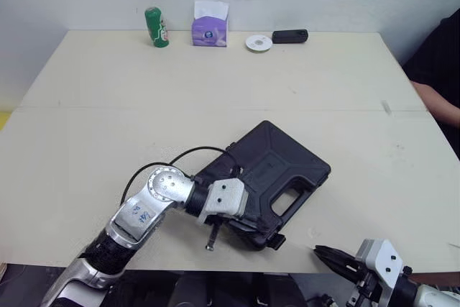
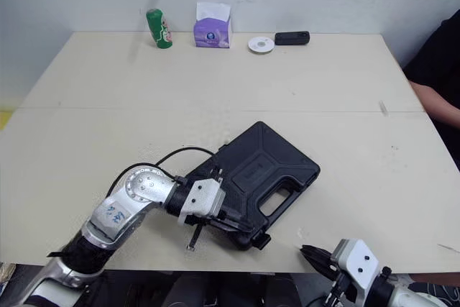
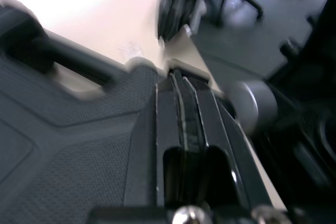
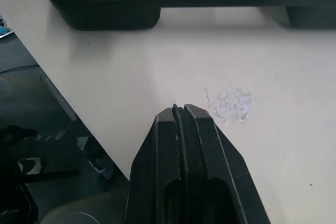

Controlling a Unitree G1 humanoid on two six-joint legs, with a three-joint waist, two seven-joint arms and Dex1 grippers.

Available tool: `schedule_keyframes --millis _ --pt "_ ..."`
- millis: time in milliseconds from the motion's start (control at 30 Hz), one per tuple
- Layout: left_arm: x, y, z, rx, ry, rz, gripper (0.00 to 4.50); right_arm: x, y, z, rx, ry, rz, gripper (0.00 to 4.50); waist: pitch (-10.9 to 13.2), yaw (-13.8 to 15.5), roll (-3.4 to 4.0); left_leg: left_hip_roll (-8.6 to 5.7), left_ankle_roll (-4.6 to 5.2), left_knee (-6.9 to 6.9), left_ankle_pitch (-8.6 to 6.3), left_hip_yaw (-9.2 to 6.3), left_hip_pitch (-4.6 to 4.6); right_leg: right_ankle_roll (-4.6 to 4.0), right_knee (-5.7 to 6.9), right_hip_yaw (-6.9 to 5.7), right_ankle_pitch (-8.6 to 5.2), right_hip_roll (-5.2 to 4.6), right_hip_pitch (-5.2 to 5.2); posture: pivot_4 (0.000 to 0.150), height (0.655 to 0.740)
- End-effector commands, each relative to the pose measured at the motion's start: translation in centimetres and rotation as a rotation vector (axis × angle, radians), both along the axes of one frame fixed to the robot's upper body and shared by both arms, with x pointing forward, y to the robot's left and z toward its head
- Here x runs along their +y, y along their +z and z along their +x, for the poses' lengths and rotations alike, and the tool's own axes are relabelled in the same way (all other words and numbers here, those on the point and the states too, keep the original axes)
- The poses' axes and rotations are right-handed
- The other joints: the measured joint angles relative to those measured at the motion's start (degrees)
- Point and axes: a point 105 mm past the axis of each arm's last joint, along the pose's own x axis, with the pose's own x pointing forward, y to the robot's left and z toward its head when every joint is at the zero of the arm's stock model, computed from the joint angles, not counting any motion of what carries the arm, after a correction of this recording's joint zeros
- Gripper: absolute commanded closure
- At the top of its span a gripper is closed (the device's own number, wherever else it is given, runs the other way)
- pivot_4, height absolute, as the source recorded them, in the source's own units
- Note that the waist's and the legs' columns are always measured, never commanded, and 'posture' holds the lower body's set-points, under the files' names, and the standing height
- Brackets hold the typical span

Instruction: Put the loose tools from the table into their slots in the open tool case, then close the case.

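Tool case [image 1: 277, 167] lid is down, so contents hidden. Left wrist view is smeared: the case edge under left gripper [image 3: 179, 77] is blurred, can't tell if latched. Right gripper [image 1: 320, 251] has its arm cut off by the bottom edge. Person [image 1: 440, 84] cropped at the right edge. Far black object [image 1: 290, 36] too small to identify.

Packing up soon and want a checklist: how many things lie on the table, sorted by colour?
Black: 2 (tool case, small gadget)
Green: 1 (can)
Purple: 1 (tissue box)
White: 1 (round disc)
Total: 5
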Motion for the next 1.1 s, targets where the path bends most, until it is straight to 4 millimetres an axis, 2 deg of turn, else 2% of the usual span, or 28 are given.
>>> schedule_keyframes --millis 33,167,267,467,633,667,700,900,1100 --pt "1.2 -3.6 0.6 0.058 0.108 0.143 4.50 0.9 0.6 -0.4 -0.018 0.028 0.009 4.42 -0.1 0.1 0.08 0.00 0.03 0.00 -0.02 0.01 0.05 0.00 -0.01 0.01 0.00 -0.02 0.05 0.150 0.7400" --pt "2.0 -5.8 0.4 0.051 0.129 0.243 4.50 1.5 0.5 -0.8 0.008 0.043 0.023 4.42 -0.4 0.2 0.02 -0.01 0.30 -0.03 -0.18 -0.03 0.24 -0.02 -0.02 0.02 -0.01 -0.07 0.22 0.150 0.7400" --pt "1.7 -6.2 -0.3 0.069 0.116 0.251 4.50 1.9 0.2 -1.0 0.020 0.060 0.022 4.42 -0.7 0.1 0.23 0.04 0.18 -0.19 -0.45 -0.05 0.94 -0.11 -0.27 0.03 -0.06 -0.09 0.92 0.150 0.7400" --pt "1.4 -7.1 -0.3 0.077 0.151 0.289 4.50 2.8 -0.6 -0.8 0.045 0.092 0.014 4.42 -1.2 0.1 0.44 0.04 0.03 -0.19 -0.61 -0.16 0.90 -0.23 -0.51 0.06 -0.13 -0.12 0.97 0.150 0.7400" --pt "1.3 -7.1 -0.1 0.085 0.183 0.283 4.50 3.5 -1.1 -0.3 0.042 0.114 0.008 4.42 -1.5 0.2 0.39 0.02 0.04 -0.18 -0.61 -0.26 0.90 -0.38 -0.60 0.07 -0.21 -0.12 1.04 0.150 0.7400" --pt "1.3 -7.2 0.0 0.087 0.186 0.290 4.50 3.7 -1.2 -0.2 0.040 0.118 0.009 4.42 -1.5 0.2 0.37 0.02 0.04 -0.18 -0.61 -0.27 0.90 -0.88 -0.61 0.07 -0.48 -0.12 1.05 0.150 0.7400" --pt "1.4 -7.2 0.0 0.090 0.189 0.296 4.50 3.9 -1.2 0.0 0.036 0.120 0.012 4.42 -1.5 0.1 0.32 0.01 0.05 -0.18 -0.61 -0.27 0.90 -1.01 -0.61 0.07 -0.55 -0.12 1.07 0.150 0.7400" --pt "1.8 -7.3 0.4 0.097 0.213 0.310 4.50 4.8 -0.8 1.2 -0.008 0.123 0.040 4.42 -1.7 0.1 0.15 0.00 0.05 -0.18 -0.61 -0.28 0.92 -0.99 -0.61 0.05 -0.54 -0.12 1.11 0.150 0.7400" --pt "1.6 -7.2 1.1 0.073 0.247 0.290 4.50 5.7 0.2 1.1 -0.025 0.159 0.076 4.42 -1.7 0.2 0.15 0.00 0.05 -0.18 -0.60 -0.29 0.92 -0.99 -0.62 0.05 -0.54 -0.12 1.11 0.150 0.7400"
